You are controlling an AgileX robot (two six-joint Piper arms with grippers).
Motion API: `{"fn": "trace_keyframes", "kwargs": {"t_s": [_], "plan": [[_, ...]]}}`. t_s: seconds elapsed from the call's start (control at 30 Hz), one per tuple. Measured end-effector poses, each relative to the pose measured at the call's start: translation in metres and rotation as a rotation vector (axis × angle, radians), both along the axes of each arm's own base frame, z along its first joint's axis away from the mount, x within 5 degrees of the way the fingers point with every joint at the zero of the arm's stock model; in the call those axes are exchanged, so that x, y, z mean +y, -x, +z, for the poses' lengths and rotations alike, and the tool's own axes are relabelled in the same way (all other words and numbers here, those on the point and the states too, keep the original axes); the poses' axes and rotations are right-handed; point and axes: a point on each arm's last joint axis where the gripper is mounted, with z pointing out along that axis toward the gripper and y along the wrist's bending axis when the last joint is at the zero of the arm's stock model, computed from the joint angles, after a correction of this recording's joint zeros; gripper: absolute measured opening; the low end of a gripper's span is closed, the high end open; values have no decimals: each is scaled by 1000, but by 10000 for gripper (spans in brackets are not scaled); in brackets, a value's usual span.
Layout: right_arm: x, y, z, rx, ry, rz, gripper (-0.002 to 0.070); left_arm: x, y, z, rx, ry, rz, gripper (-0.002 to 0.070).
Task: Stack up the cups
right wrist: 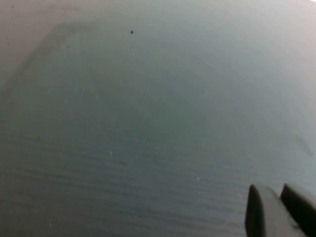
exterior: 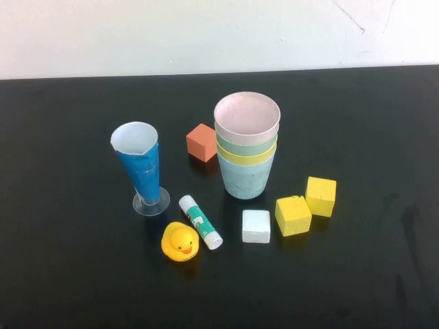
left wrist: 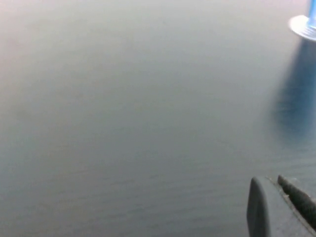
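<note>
high view: the four cups stand nested in one stack near the middle of the black table. the blue cup is at the bottom, then the yellow cup, the green cup, and the pink cup on top, its mouth open upward. the stack looks upright and settled, nothing touching it. an orange block sits just beside it on the left, a white block in front, and two yellow blocks to the right. the cone glass stands apart to the left, with a glue stick and a duck in front of it. neither arm shows here.

left wrist view: the left gripper hangs over bare table, its tips at the frame edge and pressed together, clenched on nothing. the foot of the cone glass peeks in at a corner, so this arm is parked off to that side.

right wrist view: the right gripper also hangs over bare table, with no object in sight. a narrow gap shows between its tips; it holds nothing.

judging by this, the stacking is done: all four cups are in one pile, none left loose. what remains, if anything, is only for the arms to rest.
</note>
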Motion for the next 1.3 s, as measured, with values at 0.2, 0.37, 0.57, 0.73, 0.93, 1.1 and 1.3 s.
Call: {"fn": "trace_keyframes", "kwargs": {"t_s": [0.2, 0.37, 0.57, 0.73, 0.93, 1.1, 1.3], "plan": [[0, 0, 0, 1, 0, 0, 64, 5, -3, 0, -75, 40, 146, 1], [0, 0, 0, 1, 0, 0, 64, 6, -2, -5, -22, 13, 161, 1], [0, 0, 0, 1, 0, 0, 64, 3, -2, -5, -25, -57, 78, 1], [0, 0, 0, 2, 2, 0, 64, 1, -2, -5, -27, -65, 32, 1], [0, 0, 0, 2, 2, 0, 64, 1, -2, -5, -28, -71, 30, 1], [0, 0, 0, 2, 2, 0, 64, 1, -2, -5, -22, -73, 29, 1], [0, 0, 0, 2, 2, 0, 64, 1, -2, -5, -20, -74, 29, 1]]}}
